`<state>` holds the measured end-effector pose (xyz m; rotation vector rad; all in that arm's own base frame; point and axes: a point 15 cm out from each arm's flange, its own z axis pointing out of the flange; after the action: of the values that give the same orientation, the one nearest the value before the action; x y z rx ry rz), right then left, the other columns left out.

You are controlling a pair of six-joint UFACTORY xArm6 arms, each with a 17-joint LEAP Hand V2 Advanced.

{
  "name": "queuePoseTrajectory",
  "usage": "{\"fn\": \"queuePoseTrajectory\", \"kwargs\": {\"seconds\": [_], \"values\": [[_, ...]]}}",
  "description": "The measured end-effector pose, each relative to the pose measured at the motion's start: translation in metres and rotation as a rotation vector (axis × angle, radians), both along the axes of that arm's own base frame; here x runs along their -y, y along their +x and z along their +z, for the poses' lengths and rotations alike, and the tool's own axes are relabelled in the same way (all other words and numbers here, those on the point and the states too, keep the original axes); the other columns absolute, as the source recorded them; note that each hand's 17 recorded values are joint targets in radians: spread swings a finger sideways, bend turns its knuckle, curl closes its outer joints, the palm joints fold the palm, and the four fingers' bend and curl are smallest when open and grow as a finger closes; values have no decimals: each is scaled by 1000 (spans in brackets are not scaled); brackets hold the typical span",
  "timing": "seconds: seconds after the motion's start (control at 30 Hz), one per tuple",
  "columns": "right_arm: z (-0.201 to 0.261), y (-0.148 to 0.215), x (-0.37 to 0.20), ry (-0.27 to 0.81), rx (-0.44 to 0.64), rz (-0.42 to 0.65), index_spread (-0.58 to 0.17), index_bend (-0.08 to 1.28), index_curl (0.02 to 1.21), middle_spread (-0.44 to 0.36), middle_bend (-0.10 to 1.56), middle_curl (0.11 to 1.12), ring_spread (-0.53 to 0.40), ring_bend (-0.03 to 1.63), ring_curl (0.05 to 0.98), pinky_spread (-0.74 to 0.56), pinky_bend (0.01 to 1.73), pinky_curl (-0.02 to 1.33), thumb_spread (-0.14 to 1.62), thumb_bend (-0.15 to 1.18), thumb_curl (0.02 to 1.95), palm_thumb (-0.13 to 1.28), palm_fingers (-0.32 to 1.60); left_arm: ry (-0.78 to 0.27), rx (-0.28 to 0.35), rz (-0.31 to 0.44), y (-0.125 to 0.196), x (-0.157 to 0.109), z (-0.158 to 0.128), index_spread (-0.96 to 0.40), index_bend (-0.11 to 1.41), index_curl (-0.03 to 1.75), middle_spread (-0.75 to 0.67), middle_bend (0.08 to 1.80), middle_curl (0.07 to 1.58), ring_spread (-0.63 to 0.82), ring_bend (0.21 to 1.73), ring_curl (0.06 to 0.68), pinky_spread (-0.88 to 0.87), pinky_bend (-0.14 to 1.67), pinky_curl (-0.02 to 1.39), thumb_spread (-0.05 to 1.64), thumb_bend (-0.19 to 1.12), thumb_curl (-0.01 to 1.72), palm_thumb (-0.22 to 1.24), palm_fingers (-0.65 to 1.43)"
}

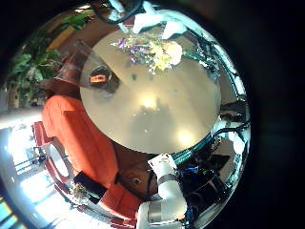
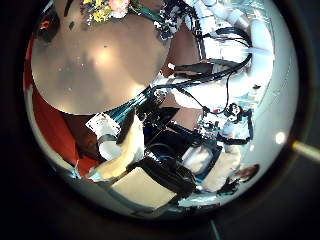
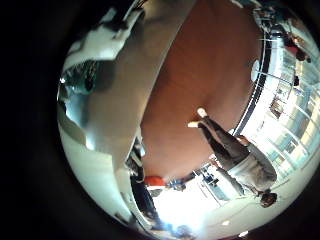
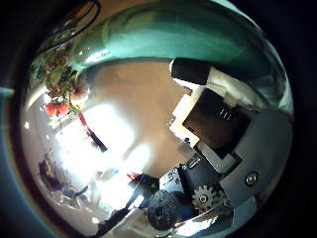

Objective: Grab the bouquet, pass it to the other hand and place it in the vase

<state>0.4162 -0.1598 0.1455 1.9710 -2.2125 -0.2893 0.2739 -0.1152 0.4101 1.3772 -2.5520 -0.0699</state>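
The bouquet also shows at the rim of the left thumb side palm view (image 2: pixel 104 10). A clear vase (image 1: pixel 101 76) stands on the table near its edge. My right hand (image 4: pixel 218 124) is low beside the table's rim (image 4: pixel 168 40), its fingers straight with nothing between them.
A sofa (image 1: pixel 81 143) and a leafy plant (image 1: pixel 33 62) stand beside the table. The other arm (image 1: pixel 167 196) rises at the table's far side. Bare floor (image 3: pixel 200 70) lies under the right hand.
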Motion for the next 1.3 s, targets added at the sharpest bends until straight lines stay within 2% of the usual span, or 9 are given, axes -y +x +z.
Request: {"fn": "queuePoseTrajectory", "kwargs": {"seconds": [0.07,0.2,0.4,0.53,0.7,0.93,1.1,1.3], "values": [[6,5,1,-19,72,-2,-507,892,975,-348,1067,989,-266,1343,631,-261,1400,540,870,39,604,1111,1173,0,1,-1,-1,0,1,48,190,387,456,189,303,587,369,226,523,181,255,1108,-22,335,433,56],[32,4,7,-63,213,-11,-466,977,1018,-320,1143,1017,-251,1384,666,-232,1415,574,855,62,662,1166,1153,-1,8,1,-1,0,4,48,190,386,455,189,303,587,369,225,523,181,254,1108,-22,335,433,57],[92,-8,31,-119,347,-49,-398,1058,1044,-268,1217,1028,-230,1419,706,-195,1423,626,839,57,752,1174,1123,-6,23,-2,-6,-1,11,48,190,385,455,190,305,587,367,224,522,180,253,1108,-22,335,433,58],[130,-19,32,-114,420,-47,-365,1078,1044,-242,1246,1023,-222,1433,722,-186,1409,652,833,51,804,1169,1114,-8,30,-7,-8,0,14,48,191,386,455,189,306,587,367,224,522,180,252,1108,-22,335,433,59],[165,-37,5,-24,455,-13,-335,1097,1040,-215,1269,1009,-214,1437,733,-181,1392,683,829,43,863,1165,1112,-12,36,-6,-6,2,16,48,192,387,455,189,306,587,366,223,522,180,251,1108,-22,335,433,60],[235,-46,-8,88,617,-45,-305,1117,1029,-191,1285,989,-209,1443,743,-179,1368,721,829,32,929,1159,1115,-40,37,26,-9,8,21,42,195,390,435,191,307,571,368,223,522,181,250,1113,-24,333,421,92],[280,-41,-18,234,752,-108,-289,1123,1020,-179,1300,977,-204,1446,745,-180,1349,749,827,21,974,1153,1117,-74,67,63,-3,10,36,36,198,393,392,211,321,551,365,222,506,169,242,1117,-23,332,414,143],[315,-35,-34,454,879,-199,-274,1133,1009,-169,1313,963,-202,1452,747,-182,1328,784,827,10,1027,1151,1116,-159,59,107,-2,11,44,24,217,408,323,226,338,510,384,224,479,164,230,1117,-22,332,410,232]]}}
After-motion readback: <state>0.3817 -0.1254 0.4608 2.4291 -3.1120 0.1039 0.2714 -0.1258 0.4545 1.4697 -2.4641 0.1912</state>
